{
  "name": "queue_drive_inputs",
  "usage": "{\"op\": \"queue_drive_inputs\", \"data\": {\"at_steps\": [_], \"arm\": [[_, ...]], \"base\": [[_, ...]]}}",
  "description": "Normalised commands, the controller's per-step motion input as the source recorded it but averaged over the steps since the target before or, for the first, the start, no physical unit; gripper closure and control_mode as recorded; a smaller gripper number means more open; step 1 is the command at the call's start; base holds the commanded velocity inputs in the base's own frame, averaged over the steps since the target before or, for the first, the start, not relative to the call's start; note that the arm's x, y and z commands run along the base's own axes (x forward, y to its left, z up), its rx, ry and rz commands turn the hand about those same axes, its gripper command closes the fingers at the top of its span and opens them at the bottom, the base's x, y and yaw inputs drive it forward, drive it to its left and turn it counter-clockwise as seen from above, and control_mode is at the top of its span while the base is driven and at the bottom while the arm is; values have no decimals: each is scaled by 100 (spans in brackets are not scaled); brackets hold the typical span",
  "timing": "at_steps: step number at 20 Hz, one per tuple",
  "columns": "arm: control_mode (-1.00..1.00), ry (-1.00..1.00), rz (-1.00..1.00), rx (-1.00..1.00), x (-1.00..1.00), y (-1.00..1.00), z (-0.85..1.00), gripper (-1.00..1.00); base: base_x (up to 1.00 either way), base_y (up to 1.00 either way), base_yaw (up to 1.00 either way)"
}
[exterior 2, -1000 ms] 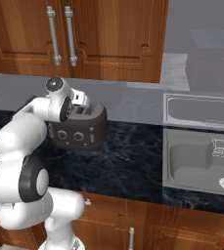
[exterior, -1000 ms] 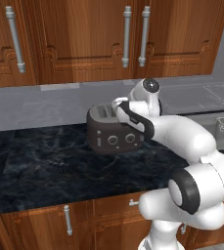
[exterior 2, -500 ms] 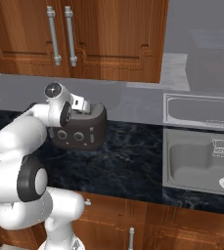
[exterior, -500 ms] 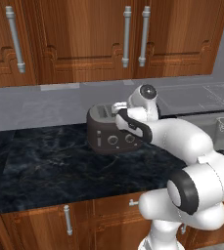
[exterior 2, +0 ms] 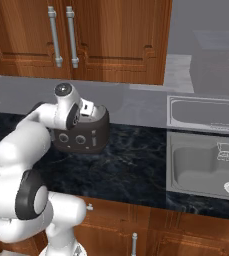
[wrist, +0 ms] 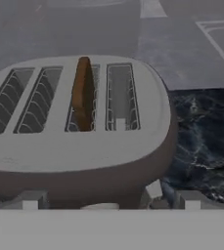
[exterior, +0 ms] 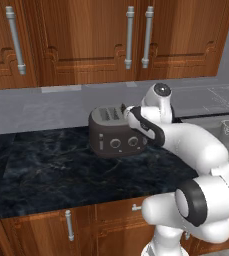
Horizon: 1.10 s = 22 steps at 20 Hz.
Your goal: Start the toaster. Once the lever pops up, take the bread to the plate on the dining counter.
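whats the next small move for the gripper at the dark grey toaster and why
Probably ease the gripper down the front of the squat dark grey four-slot toaster onto a pale slider and press it. The thin brown bread slice stands high in the third slot, so toasting seems not yet started, and the hand view looks over the toaster's top from its front edge, fingertips low against that face.

Open counter [exterior: 46,170] left of the toaster [exterior: 117,132]; arm [exterior: 186,137] crowding its right, cabinets [exterior: 86,40] overhead.
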Motion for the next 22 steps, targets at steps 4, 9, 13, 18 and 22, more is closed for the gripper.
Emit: {"op": "queue_drive_inputs", "data": {"at_steps": [4, 9, 13, 18, 22], "arm": [[-100, 20, 0, 0, -33, -38, -13, -100], [-100, 26, 0, 0, -20, -25, -7, -100], [-100, 20, 1, 0, -2, -5, -18, -100], [-100, 9, 9, 0, 8, -4, -30, -100], [-100, 8, 8, 0, 12, -20, -19, -100]], "base": [[0, 0, 0], [0, 0, 0], [0, 0, 0], [0, 0, 0], [0, 0, 0]]}}
